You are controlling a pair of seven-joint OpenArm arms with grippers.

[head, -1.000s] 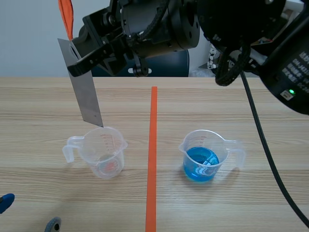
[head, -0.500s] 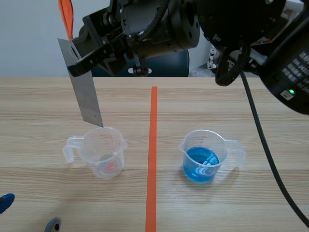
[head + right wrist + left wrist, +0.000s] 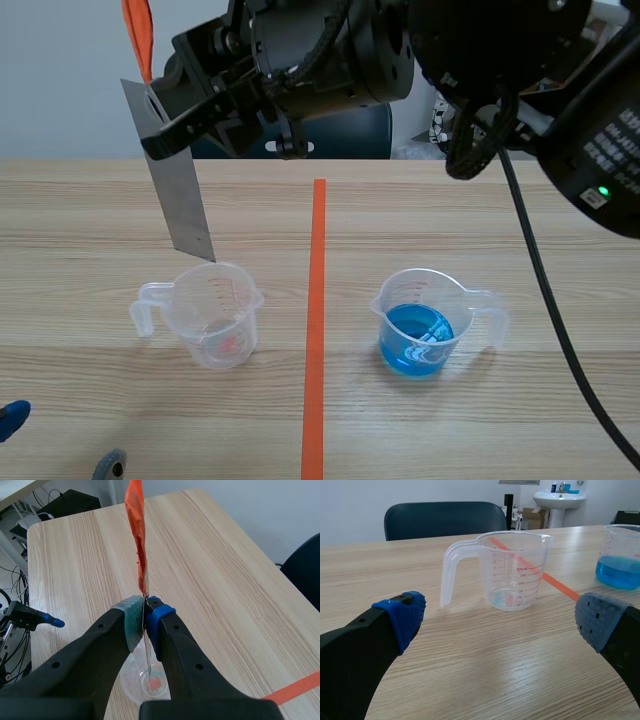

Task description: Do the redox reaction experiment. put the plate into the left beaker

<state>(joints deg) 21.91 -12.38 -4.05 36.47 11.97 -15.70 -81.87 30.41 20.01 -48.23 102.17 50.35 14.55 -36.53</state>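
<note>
A grey metal plate (image 3: 177, 185) with an orange tag (image 3: 136, 35) at its top hangs upright, its lower corner just above the rim of the clear empty left beaker (image 3: 212, 314). My right gripper (image 3: 160, 135), reaching across from the right, is shut on the plate's upper end. From the right wrist view the plate (image 3: 148, 652) is edge-on between the pads, with the beaker (image 3: 149, 684) directly below. My left gripper (image 3: 500, 622) stands open low on the table, the left beaker (image 3: 509, 569) ahead of it. The right beaker (image 3: 424, 322) holds blue liquid.
An orange tape line (image 3: 316, 320) runs down the table's middle between the two beakers. The right arm's black body and cable (image 3: 540, 270) cross above the right half. A dark chair (image 3: 445, 519) stands behind the far table edge.
</note>
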